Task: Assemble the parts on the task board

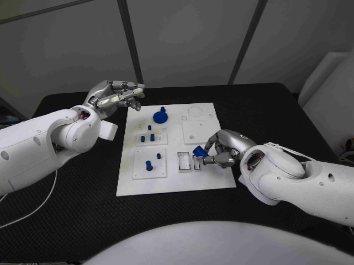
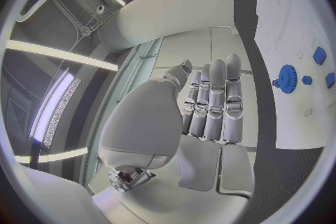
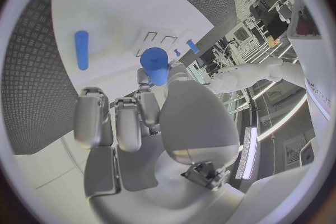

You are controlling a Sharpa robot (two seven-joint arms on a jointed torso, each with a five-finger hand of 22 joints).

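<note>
The right hand hangs over the near right part of the white task board, its fingers closed on a short blue cylinder; the right wrist view confirms the hold, the same piece being pinched at the fingertips with its round end face toward the camera. Just beside that hand, on its inner side toward the board's middle, two small upright receptacles stand on the board, and the held piece sits directly above and slightly outboard of them, apart from them as far as can be judged. The coming move appears to turn on this one relation: the cylinder's long axis looks tilted rather than plumb, and it would need to be brought upright and shifted a little toward the board's centre before lowering; whether either receptacle is the intended seat cannot be told. The left hand is raised off the far left corner of the board, fingers drawn loosely together and holding nothing; in the left wrist view its fingers lie side by side, extended, with the board off to one side. The right hand is plainly the nearer to the work. Elsewhere on the board, a blue gear rests at the far middle, small blue pegs stand in the left middle block, and a blue rod stands on the near left block. Assembly is judged partial, with this insertion in hand.
</note>
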